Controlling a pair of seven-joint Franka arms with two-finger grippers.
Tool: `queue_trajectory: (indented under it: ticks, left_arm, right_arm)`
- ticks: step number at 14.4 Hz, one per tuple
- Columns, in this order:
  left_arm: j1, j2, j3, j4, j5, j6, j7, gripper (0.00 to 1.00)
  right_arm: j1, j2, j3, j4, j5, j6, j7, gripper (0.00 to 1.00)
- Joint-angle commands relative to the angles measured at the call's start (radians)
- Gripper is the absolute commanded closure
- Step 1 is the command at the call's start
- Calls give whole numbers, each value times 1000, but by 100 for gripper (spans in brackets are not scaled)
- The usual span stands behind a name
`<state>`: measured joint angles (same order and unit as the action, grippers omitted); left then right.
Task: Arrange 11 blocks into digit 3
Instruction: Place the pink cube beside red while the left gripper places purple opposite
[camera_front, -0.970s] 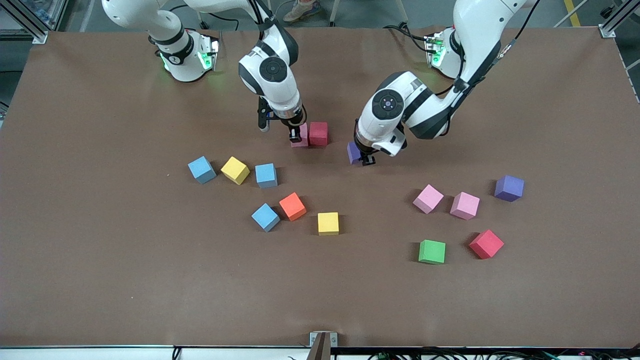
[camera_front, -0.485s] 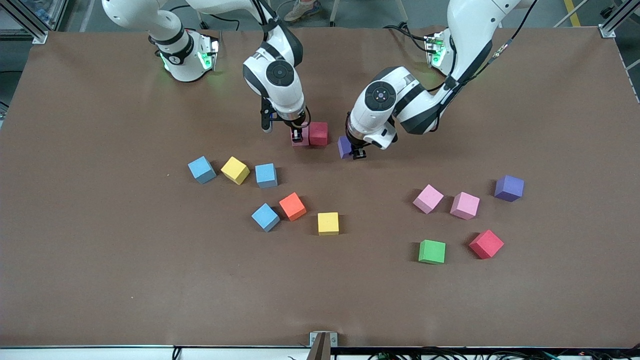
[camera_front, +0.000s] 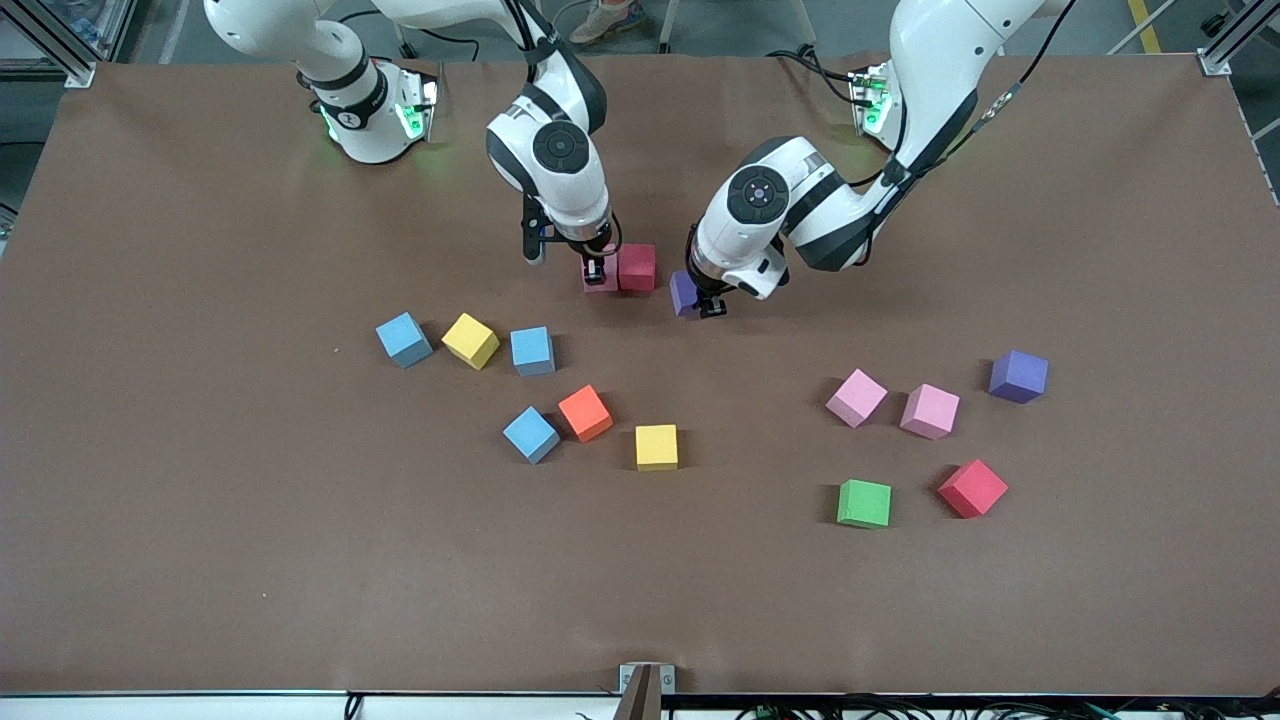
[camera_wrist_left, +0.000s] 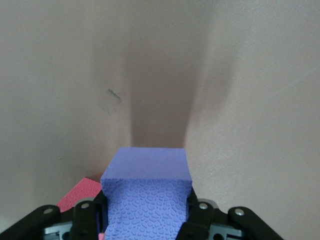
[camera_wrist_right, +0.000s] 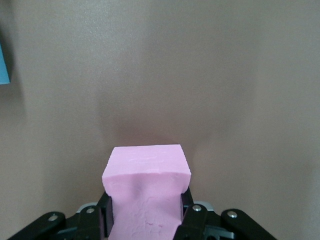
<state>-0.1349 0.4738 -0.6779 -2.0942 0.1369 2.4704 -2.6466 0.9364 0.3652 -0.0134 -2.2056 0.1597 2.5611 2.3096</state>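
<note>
Blocks, none yet forming the digit 3: most lie loose on the brown desk (camera_front: 200, 500). Largest first: the right arm comes down from its base at the top, its right hand (camera_front: 597, 272) low at the desk, clenched on a pink block (camera_front: 601, 282) (camera_wrist_right: 146, 172) that sits touching a dark red block (camera_front: 637, 267). The left arm reaches in from its own base, its left hand (camera_front: 708, 303) clenched on a purple block (camera_front: 683, 293) (camera_wrist_left: 147, 172), just beside the dark red block on the side toward the left arm's end, a small gap between them; the left wrist view shows a corner of that red block (camera_wrist_left: 80, 192) next to the purple one. Loose blocks nearer the front camera, toward the right arm's end: blue (camera_front: 404, 339), yellow (camera_front: 470, 340) and blue (camera_front: 532, 351) in a rough row, then nearer still a blue (camera_front: 530, 434) near an orange (camera_front: 585, 413), and a yellow (camera_front: 656, 446) apart from them. Toward the left arm's end: two pink blocks (camera_front: 856, 397) (camera_front: 929, 411) near each other, a second purple block (camera_front: 1018, 376) beside them, and nearer the camera a green (camera_front: 863, 503) and a red (camera_front: 972, 488), apart. A blue block edge (camera_wrist_right: 4, 65) shows in the right wrist view.
</note>
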Motion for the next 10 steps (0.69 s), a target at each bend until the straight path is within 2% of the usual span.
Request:
queue_trajectory:
  ticks: [1,10]
  left_arm:
    - [-2,2,-6,-4,-17,10,8,66]
    - [-51,14,-3,-13,-5,30,-3,66]
  right_arm:
    - [27,58,1,12,24,16,21,100]
    - [29,58,1,18,24,18,33,100]
